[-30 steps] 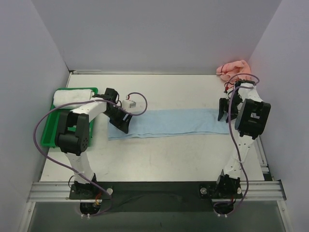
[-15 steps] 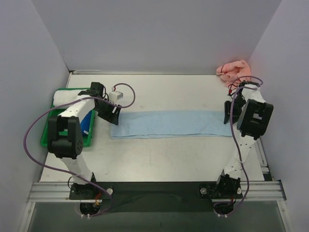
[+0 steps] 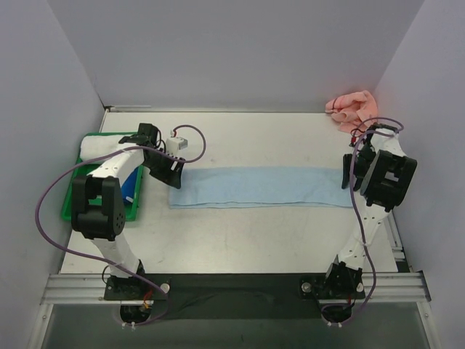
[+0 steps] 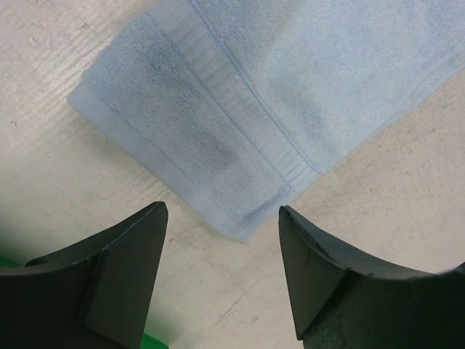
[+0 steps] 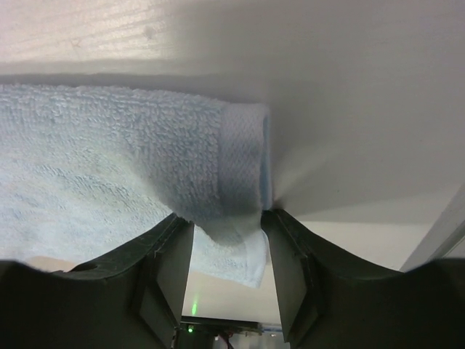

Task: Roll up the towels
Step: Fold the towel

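The light blue towel [image 3: 261, 187] lies flat across the middle of the bench [image 3: 254, 240] (the salmon pink towel [image 3: 351, 106] is bunched in the far right corner). The left hand [image 4: 221, 218] gapes empty over its left end; the right hand [image 5: 227, 218] straddles its curled-up right end, perhaps pinching it, I cannot tell

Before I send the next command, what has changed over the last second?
The left gripper backed away leftward off the left end of the light blue towel and hovers open at its edge. The right gripper, pinching the right end, shifted right and dragged the strip slightly rightward. The salmon pink towel stays bunched in the far right corner, and the green tray has not moved.
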Robot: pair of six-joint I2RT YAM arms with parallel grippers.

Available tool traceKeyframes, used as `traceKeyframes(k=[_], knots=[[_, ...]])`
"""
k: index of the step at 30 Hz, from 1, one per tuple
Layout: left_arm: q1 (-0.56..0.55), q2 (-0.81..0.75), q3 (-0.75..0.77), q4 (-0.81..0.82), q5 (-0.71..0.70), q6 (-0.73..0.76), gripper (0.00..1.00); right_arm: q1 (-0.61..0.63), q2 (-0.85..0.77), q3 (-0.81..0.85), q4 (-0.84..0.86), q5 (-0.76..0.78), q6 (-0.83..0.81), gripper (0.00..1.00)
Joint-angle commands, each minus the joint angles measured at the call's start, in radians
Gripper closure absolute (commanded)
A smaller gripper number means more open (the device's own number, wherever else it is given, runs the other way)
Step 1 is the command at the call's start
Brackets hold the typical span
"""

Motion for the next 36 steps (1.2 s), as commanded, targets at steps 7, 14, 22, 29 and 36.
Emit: traceKeyframes(k=[7, 14, 22, 29, 36], knots=[[-0.003, -0.063, 0.042, -0.013, 0.07, -0.042, 0.27, -0.061, 0.07, 0.146, -0.182, -0.046, -0.057, 1.0], [-0.036, -0.041, 0.009, -0.002, 0.147, -0.076, 0.32, -0.002, -0.065, 0.235, -0.219, -0.078, -0.075, 1.0], [-0.066, 0.051, -0.029, 0.075, 0.281, -0.172, 0.54, 0.198, -0.158, 0.147, -0.193, -0.236, 0.015, 1.0], [-0.076, 0.126, -0.063, 0.144, 0.246, -0.225, 0.66, 0.353, -0.122, 0.109, -0.169, -0.359, 0.083, 1.0], [-0.076, 0.161, -0.093, 0.154, 0.23, -0.231, 0.68, 0.494, -0.099, 0.12, -0.149, -0.408, 0.127, 1.0]])
